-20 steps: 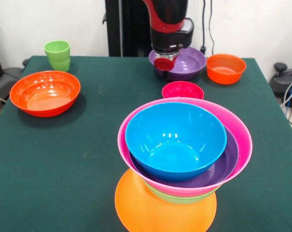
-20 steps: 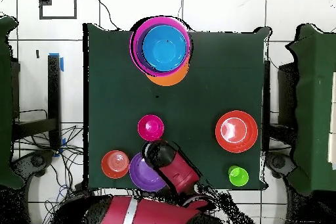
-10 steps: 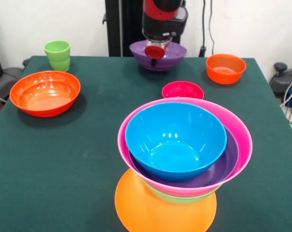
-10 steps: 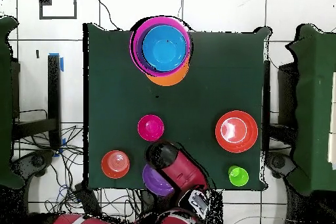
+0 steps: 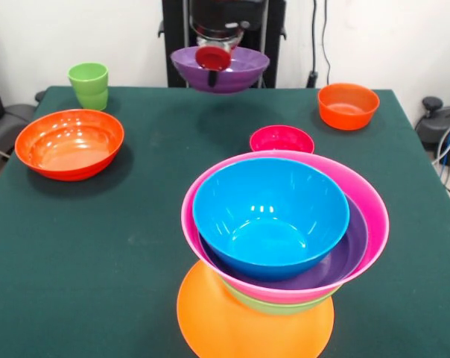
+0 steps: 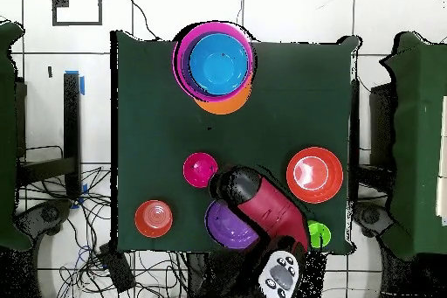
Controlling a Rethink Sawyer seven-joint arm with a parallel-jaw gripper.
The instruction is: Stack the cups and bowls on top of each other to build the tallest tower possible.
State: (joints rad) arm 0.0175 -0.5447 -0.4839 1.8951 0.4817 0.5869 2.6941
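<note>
- Front view, change: the purple bowl (image 5: 220,68) is now carried clear of the table (image 5: 83,246), raised and shifted left of where it was held half a second ago; one second ago it was still resting on the cloth at the far side.
- Front view, claw (image 5: 212,58): pinched on the near rim of the purple bowl, a red pad showing inside the bowl.
- Front view, tower (image 5: 283,231): unaltered at the near edge; blue bowl (image 5: 270,216) nested in purple, pink and green over the upturned orange bowl (image 5: 255,321).
- Front view, loose pieces unmoved: small magenta bowl (image 5: 281,139), large red-orange bowl (image 5: 69,143) at left, small red-orange bowl (image 5: 348,104) at far right, green cup (image 5: 89,85) at far left.
- Front view, meaning: the lift is judged complete; transport left toward the large red-orange bowl is judged next.
- Overhead view, change: the arm (image 6: 266,207) is swung across from its earlier pose, with the purple bowl (image 6: 229,224) displaced accordingly, now between the small red-orange bowl (image 6: 154,218) and the green cup (image 6: 317,234).
- Overhead view, tower (image 6: 216,60): unchanged at the opposite table edge.
</note>
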